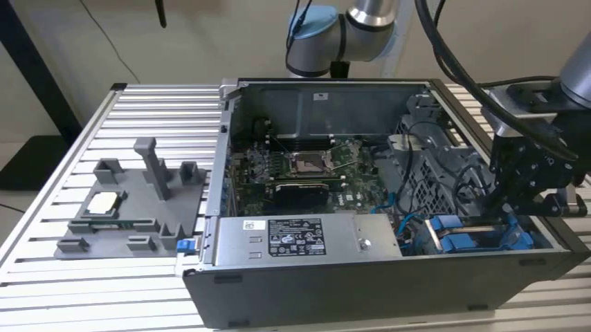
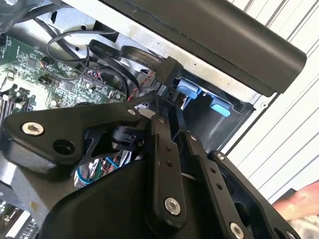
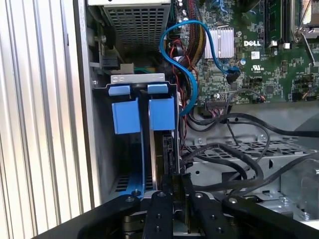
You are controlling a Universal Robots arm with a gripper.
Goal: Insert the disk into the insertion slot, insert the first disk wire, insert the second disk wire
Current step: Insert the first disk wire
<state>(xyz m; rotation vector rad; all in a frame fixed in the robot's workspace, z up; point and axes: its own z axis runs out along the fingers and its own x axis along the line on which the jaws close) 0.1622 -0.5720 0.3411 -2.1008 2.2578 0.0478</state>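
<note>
The disk (image 3: pixel 167 149) stands on edge in the insertion slot (image 3: pixel 107 149), a grey metal bay in the corner of the open computer case; its blue carrier tabs (image 3: pixel 162 112) show at one end. In the exterior view the blue carrier (image 1: pixel 457 242) sits at the case's corner on the exterior view's right. My gripper (image 1: pixel 506 220) hangs right over it. Its fingers (image 2: pixel 159 164) stand close together on a black connector (image 2: pixel 167 74) of a flat black disk wire (image 2: pixel 124 50). In the first wrist view my gripper (image 3: pixel 177 181) meets the disk's rear edge.
A grey labelled power-supply box (image 1: pixel 295 238) fills the case's front. The motherboard (image 1: pixel 305 169) lies behind it. Loose black cables (image 3: pixel 234 149) and a blue cable (image 3: pixel 172 55) run beside the bay. A grey fixture (image 1: pixel 129 207) stands on the slatted table (image 1: pixel 55 277).
</note>
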